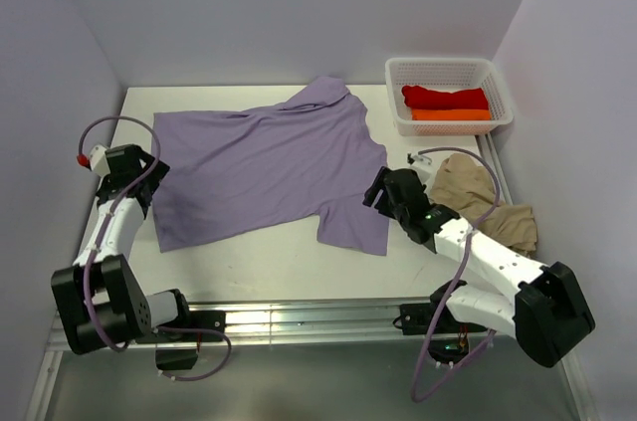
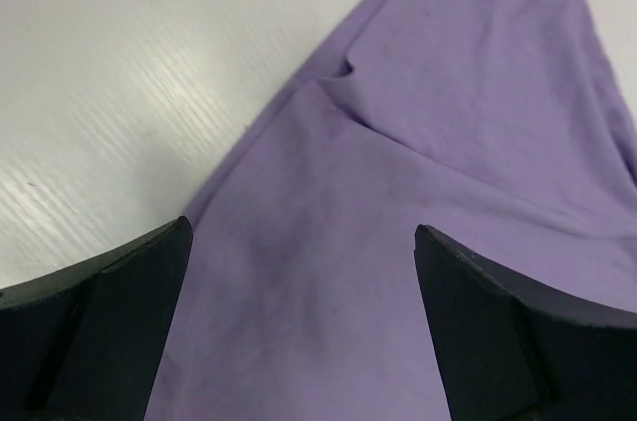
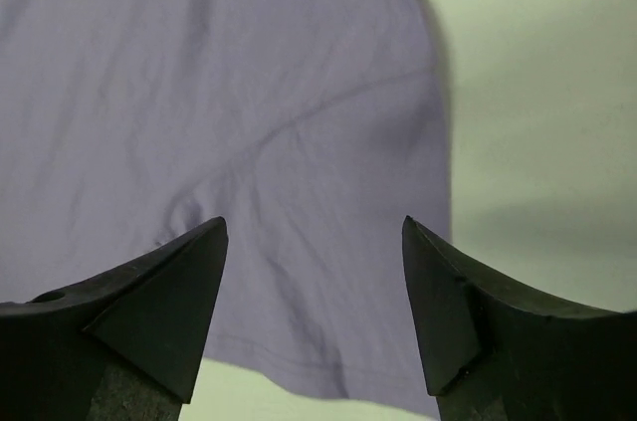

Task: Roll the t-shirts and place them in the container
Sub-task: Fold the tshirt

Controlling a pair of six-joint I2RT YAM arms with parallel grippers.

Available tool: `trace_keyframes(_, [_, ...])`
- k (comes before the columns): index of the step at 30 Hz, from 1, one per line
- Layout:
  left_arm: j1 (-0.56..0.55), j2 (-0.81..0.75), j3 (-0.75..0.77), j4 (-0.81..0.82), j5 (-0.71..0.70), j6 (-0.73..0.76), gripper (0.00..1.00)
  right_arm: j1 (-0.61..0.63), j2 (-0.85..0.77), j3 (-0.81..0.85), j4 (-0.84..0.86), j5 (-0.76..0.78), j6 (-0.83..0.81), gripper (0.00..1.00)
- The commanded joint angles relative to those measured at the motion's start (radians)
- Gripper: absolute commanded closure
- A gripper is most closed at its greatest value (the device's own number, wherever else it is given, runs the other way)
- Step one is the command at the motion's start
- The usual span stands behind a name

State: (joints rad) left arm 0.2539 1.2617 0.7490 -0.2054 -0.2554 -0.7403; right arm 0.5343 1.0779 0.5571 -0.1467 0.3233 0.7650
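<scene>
While the lavender t-shirt (image 1: 261, 164) is lying flat, lengthwise left to right, the left gripper (image 1: 151, 178) is hovering unclenched over its hem end, the right gripper (image 1: 375, 190), also released, over its near sleeve.

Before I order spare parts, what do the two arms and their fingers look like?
The left arm and right arm share white shells, black joints and black bases; a purple cable loops along each. A red cap sits on the left wrist's white box. The fingers are dark, matte wedges.

White table (image 1: 249, 264): lavender shirt (image 1: 269, 162), beige shirt (image 1: 513, 227), basket (image 1: 453, 126).
</scene>
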Motion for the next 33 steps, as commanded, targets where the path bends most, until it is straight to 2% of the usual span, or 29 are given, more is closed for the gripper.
trace_keyframes(1, [-0.002,-0.073,-0.043,0.051,0.070,-0.071,0.00,0.006,0.013,0.026,-0.158,-0.069,0.016,0.23])
trace_keyframes(6, [-0.002,-0.123,-0.046,-0.037,0.001,-0.110,0.02,0.007,-0.038,-0.026,-0.226,-0.105,0.074,0.29])
trace_keyframes(11, [0.001,-0.218,-0.088,-0.075,-0.024,-0.159,0.10,0.007,-0.136,-0.097,-0.274,-0.112,0.138,0.43])
trace_keyframes(18, [0.001,-0.390,-0.178,-0.097,-0.022,-0.257,0.20,0.009,-0.190,-0.149,-0.317,-0.141,0.186,0.45])
trace_keyframes(22, [-0.001,-0.410,-0.171,-0.135,-0.022,-0.261,0.18,0.013,-0.182,-0.174,-0.330,-0.155,0.215,0.45])
trace_keyframes(29, [0.001,-0.413,-0.180,-0.140,0.028,-0.203,0.07,0.024,-0.165,-0.220,-0.295,-0.182,0.258,0.47])
trace_keyframes(33, [0.001,-0.487,-0.240,-0.121,0.038,-0.215,0.08,0.038,-0.157,-0.238,-0.283,-0.188,0.280,0.48])
